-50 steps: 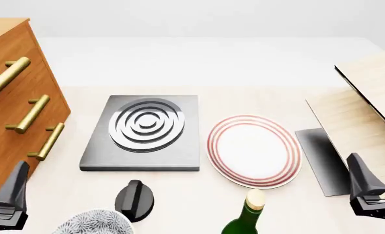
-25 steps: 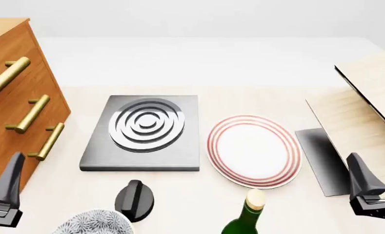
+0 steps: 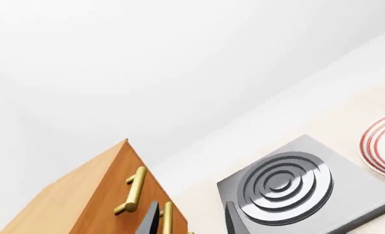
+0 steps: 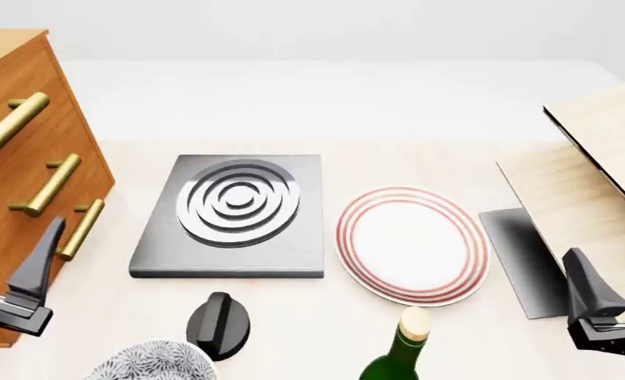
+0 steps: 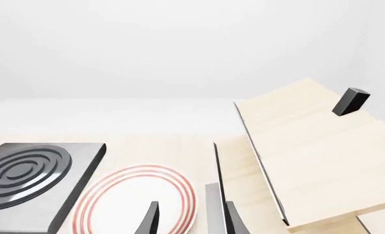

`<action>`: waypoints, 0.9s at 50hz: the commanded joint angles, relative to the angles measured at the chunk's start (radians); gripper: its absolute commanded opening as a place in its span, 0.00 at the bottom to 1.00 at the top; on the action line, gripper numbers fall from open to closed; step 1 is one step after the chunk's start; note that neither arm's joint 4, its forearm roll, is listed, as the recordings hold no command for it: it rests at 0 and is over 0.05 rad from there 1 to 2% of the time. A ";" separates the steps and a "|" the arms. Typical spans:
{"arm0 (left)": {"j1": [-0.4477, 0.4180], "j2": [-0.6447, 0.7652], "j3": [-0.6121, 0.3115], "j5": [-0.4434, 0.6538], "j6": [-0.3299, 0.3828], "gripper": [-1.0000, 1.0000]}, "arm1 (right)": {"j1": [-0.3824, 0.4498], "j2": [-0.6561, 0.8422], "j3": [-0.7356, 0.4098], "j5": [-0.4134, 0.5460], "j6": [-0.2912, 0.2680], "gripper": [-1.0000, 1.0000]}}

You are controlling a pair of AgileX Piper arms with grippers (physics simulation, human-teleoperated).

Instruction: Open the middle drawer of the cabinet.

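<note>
Left wrist view: the left gripper, fingers parted and empty, points at the tall orange-brown wooden cabinet, lining up on the middle drawer's brass bar handle.

Front view: that handle sits second of three.

Right wrist view: the right gripper hangs apart, idle.
</note>
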 commanded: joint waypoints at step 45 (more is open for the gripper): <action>0.013 0.370 -0.143 -0.040 0.272 1.00 | -0.002 -0.052 0.000 0.048 0.000 1.00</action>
